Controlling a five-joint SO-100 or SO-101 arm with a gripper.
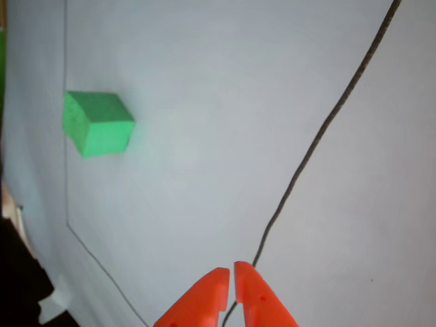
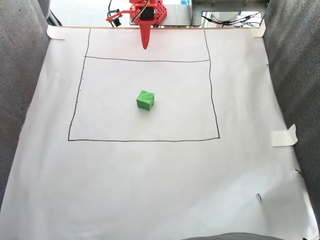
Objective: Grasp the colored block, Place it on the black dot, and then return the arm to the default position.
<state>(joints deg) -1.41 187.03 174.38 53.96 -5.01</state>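
Inside the drawn black rectangle [image 2: 210, 95] on the white paper sheet [image 2: 150, 190], roughly mid-box, sits the green foam cube [image 2: 145, 100], nothing touching it. Orange pincer [image 2: 145, 46] hangs at the rectangle's far edge, well apart from the cube, tips clenched together and empty.

gripper [image 1: 232, 271] closed — arm [image 2: 146, 15] folded back
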